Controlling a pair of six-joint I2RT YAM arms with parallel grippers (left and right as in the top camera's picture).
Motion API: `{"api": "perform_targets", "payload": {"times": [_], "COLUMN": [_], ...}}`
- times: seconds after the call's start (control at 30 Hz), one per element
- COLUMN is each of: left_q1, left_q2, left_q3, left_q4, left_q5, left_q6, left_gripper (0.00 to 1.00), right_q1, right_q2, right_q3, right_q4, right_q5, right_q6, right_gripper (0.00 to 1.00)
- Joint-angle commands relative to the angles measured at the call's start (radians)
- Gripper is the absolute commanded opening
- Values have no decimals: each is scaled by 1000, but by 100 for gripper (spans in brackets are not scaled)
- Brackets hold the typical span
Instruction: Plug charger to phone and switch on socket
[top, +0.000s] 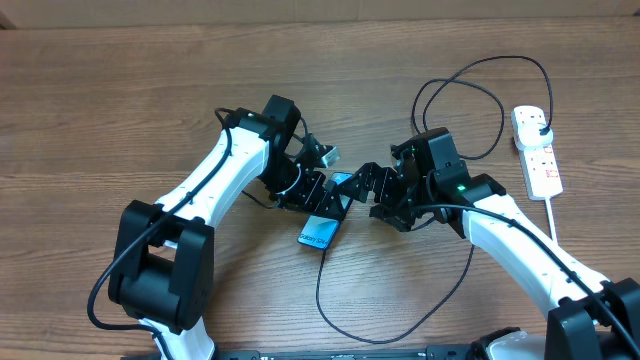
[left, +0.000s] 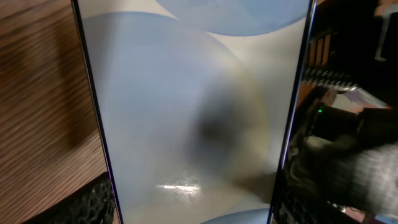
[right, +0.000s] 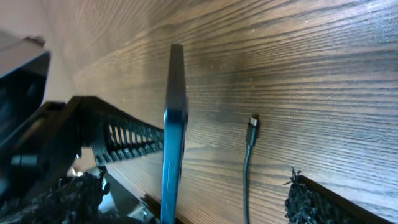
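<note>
phone (top: 318, 230) at centre of table (top: 120, 100), clamped in left gripper (top: 322, 197). Left wrist: its blurred screen, filling the middle of the frame. Right wrist alone shows the phone edge-on and the charger connector tip (right: 252, 122) loose on the wood beside it, not touching. Right gripper (top: 372, 195) wide, empty. Overhead: power strip (top: 541, 165) near right edge, black plug (top: 541, 124) in it.
</note>
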Motion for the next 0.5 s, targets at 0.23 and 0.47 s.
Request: {"api": "perform_targets", "payload": {"times": [0.23, 0.47], "left_q1": [-28, -63], "left_q2": [-2, -2], "left_q3": [25, 25], "left_q4": [53, 76], "left_q5": [86, 85], "left_q6": [26, 26], "left_gripper": [73, 73], "right_q1": [8, 17], "right_q2": [2, 2], "right_q3": [-3, -3], "right_q4": [85, 84], "right_q5": [21, 27], "right_q6": [159, 158], "right_gripper": [68, 47]}}
